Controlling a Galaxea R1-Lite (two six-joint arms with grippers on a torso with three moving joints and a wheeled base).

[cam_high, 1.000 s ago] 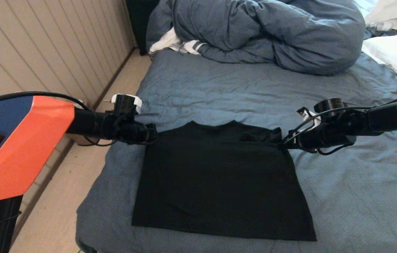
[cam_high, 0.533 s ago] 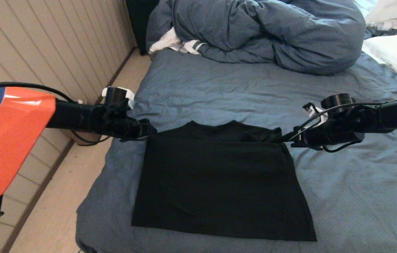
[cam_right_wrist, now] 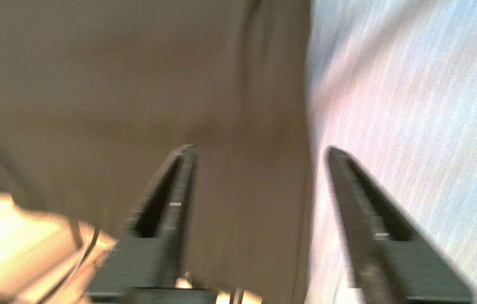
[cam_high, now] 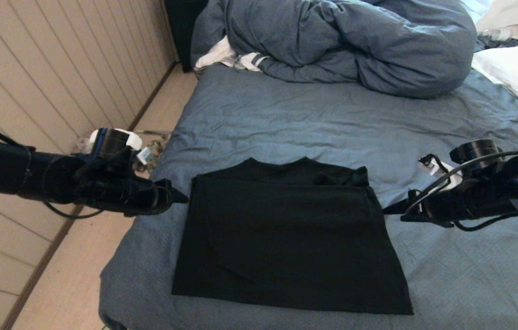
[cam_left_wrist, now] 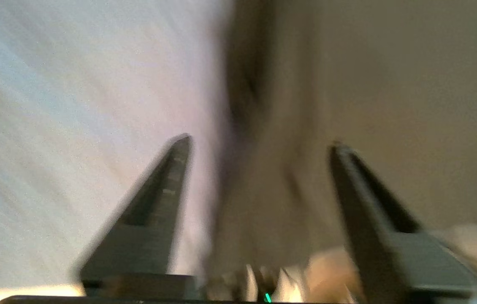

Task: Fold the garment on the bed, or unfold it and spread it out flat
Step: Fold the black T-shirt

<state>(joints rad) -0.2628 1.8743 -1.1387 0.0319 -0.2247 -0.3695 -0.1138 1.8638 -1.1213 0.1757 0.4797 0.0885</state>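
While the black thin-fabric T-shirt (cam_high: 286, 238) lies folded by the slate-blue bed's (cam_high: 332, 114) near edge, you've got both grippers — left (cam_high: 174, 198), right (cam_high: 394, 211) — spread, empty, flanking its far corners equally close.

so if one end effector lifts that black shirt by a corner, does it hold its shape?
Probably not. The black shirt lies thin and flat on the bed with soft fold lines, so it should drape and unfold. It likely weighs little. Pushed, it may bunch up on the wrinkled sheet rather than slide.
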